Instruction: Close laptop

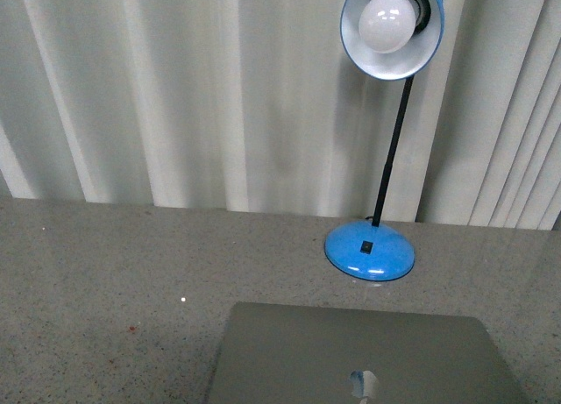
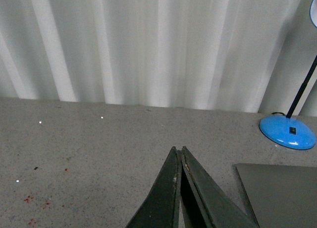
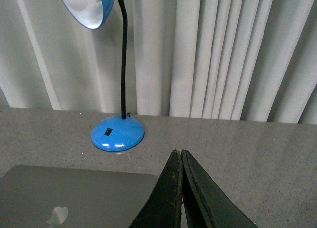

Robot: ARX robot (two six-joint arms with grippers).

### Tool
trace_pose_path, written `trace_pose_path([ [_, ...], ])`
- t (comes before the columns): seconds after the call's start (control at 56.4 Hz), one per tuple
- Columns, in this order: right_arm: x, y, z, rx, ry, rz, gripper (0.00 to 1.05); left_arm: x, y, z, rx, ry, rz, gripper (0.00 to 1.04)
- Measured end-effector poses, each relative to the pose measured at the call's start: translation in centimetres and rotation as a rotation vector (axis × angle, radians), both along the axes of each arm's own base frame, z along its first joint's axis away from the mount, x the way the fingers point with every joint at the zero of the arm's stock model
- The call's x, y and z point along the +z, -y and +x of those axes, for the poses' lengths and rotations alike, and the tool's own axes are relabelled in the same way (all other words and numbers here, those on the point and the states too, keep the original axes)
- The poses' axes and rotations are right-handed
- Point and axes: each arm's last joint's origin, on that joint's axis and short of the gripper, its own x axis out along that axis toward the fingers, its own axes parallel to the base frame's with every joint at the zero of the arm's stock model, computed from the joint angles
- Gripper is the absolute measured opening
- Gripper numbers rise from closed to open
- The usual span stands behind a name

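The silver-grey laptop (image 1: pixel 351 356) shows its lid with the shiny apple logo at the bottom of the front view. I see only the lid's outer face; keys and screen are hidden. It also shows in the left wrist view (image 2: pixel 280 193) and the right wrist view (image 3: pixel 69 196). My left gripper (image 2: pixel 178 150) is shut and empty, above the grey table beside the lid's edge. My right gripper (image 3: pixel 177 152) is shut and empty, beside the lid's other edge. Neither gripper shows in the front view.
A blue desk lamp with a round base (image 1: pixel 369 251) and a white bulb (image 1: pixel 387 21) stands just behind the laptop. The grey speckled table (image 1: pixel 114 281) runs back to a wall of pale vertical blinds (image 1: pixel 193 88).
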Motion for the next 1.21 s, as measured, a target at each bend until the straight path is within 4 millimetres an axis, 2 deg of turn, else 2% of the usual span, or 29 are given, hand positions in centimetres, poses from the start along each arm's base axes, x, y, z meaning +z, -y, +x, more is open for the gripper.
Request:
trace_pose_path([
  [0.355, -0.2, 0.0, -0.8, 0.0, 0.006, 0.0, 0.03, -0.1, 0.0, -0.6, 0.0, -0.003, 0.0, 0.04],
  [0.532, -0.3, 0.0, -1.1, 0.001, 0.004, 0.001, 0.03, -0.3, 0.0, -1.8, 0.0, -0.003, 0.0, 0.04],
  [0.727, -0.6, 0.0, -2.3, 0.0, -0.003, 0.001, 0.03, -0.4, 0.0, -1.8, 0.0, -0.007, 0.0, 0.04],
  [1.081, -0.6, 0.0, -2.3, 0.0, 0.0, 0.001, 0.03, -0.4, 0.0, -1.8, 0.0, -0.008, 0.0, 0.04],
  [1.117, -0.6, 0.0, -2.3, 0.0, 0.0, 0.0, 0.05, -0.4, 0.0, -1.8, 0.0, -0.008, -0.001, 0.08],
  [1.205, -0.6, 0.0, -2.3, 0.0, 0.0, 0.001, 0.2, -0.4, 0.0, -1.8, 0.0, -0.007, -0.001, 0.23],
])
